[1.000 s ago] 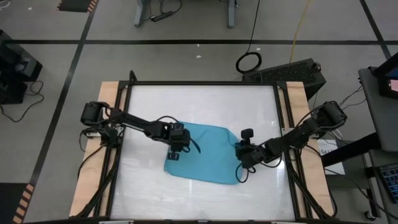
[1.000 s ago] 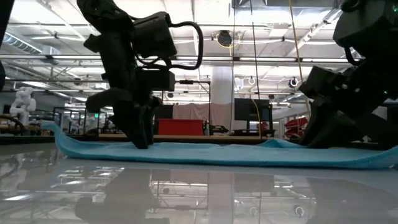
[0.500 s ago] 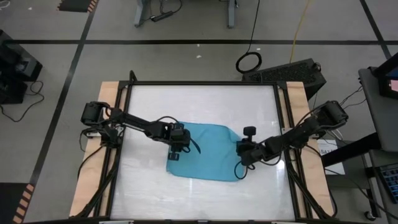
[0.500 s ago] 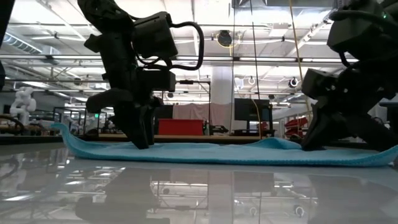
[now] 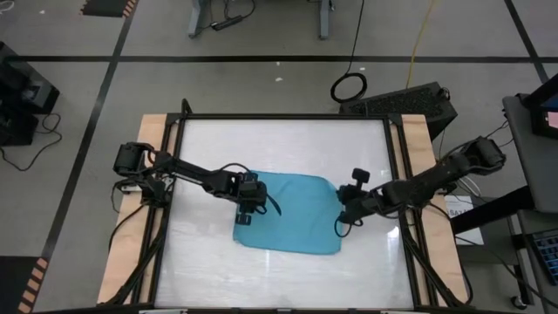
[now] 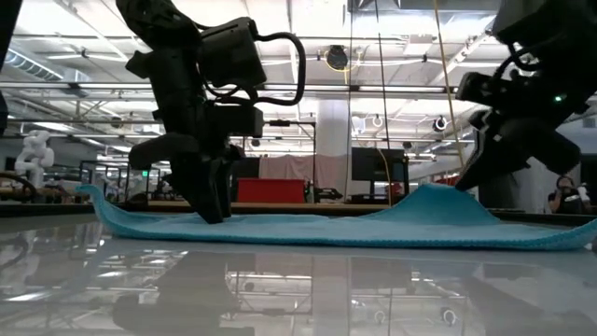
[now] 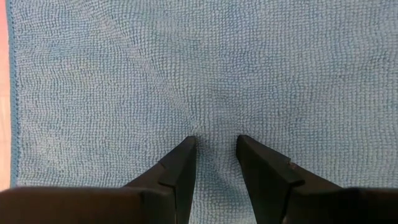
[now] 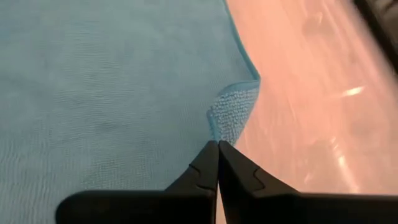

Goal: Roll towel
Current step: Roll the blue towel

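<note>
Right claw [image 8: 217, 144] pinches the towel [image 5: 292, 214] edge raised; left claw [image 7: 214, 140], slightly spread, presses it.

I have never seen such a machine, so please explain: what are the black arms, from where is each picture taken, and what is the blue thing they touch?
These are two robot arms at a white table, each ending in a two-finger gripper. One picture looks straight down from above, one looks level across the table top, and two come from cameras on the wrists. The blue thing is a towel lying mostly flat. The left gripper presses its tips, a little apart, down on the towel near one end. The right gripper is shut on the towel's opposite edge and lifts it, so the level view shows a small hump there.
</note>
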Controlling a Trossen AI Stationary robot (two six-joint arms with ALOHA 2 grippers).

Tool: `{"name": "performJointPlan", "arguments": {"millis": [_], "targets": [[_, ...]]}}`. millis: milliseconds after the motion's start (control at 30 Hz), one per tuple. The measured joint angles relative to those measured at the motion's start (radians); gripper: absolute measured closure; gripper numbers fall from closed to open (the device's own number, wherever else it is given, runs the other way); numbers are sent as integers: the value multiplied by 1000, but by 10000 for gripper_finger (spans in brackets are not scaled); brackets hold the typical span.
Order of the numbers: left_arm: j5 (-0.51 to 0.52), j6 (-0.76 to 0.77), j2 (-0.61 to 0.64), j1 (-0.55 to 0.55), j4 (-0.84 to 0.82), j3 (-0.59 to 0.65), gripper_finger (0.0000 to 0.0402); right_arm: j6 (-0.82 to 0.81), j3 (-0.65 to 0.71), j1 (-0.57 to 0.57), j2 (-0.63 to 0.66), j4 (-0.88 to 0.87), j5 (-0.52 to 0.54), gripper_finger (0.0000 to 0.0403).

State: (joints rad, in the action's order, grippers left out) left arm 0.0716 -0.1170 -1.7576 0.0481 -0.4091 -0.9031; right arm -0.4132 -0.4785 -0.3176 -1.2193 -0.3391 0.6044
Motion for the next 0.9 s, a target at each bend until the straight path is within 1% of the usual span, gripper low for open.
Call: {"name": "performJointPlan", "arguments": {"millis": [67, 133, 267, 367, 533, 633, 733, 900], "targets": [[3, 2, 0, 0, 0, 0, 272, -34, 0, 34, 0, -12, -28, 401], [9, 2, 0, 0, -3, 0, 272, -71, 0, 67, -12, -38, -31, 397], [16, 6, 0, 4, -5, 1, 272, -111, 0, 127, -33, -98, -30, 369], [22, 6, 0, 9, -4, 1, 272, -117, 1, 154, -34, -120, -30, 330], [35, 6, 5, 17, -4, 2, 272, -97, 1, 164, 1, -112, -30, 251], [42, 5, 25, 20, 0, 3, 272, -70, 1, 163, 41, -84, -29, 218], [45, 4, 57, 19, -20, 3, 272, -35, 1, 152, 81, -46, -26, 204], [45, 3, 131, 19, -22, -17, 272, 29, 1, 138, 123, 23, -30, 207]]}}
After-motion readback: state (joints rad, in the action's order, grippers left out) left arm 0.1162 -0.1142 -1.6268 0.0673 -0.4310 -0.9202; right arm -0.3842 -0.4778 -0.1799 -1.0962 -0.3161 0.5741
